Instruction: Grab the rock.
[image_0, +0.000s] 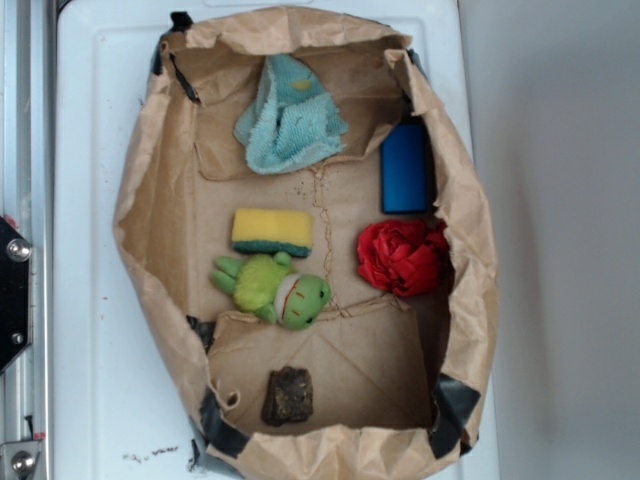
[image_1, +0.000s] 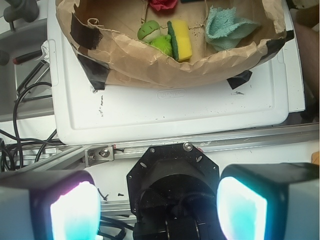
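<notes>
Rock (image_0: 288, 396) lying alone in the bag (image_0: 150, 230), well below the frog (image_0: 273, 289), away from clutter, so easing a clean grab. Gripper (image_1: 157, 207) hanging outside the bag, fingers (image_1: 72, 210) spread apart, gripping nothing.

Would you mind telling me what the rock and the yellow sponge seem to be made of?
The rock looks like rough stone or a foam imitation: dark, mottled, matte and blocky. The look leaves this open. The yellow sponge appears to be soft foam with a green scouring layer along one side, both matte.
</notes>
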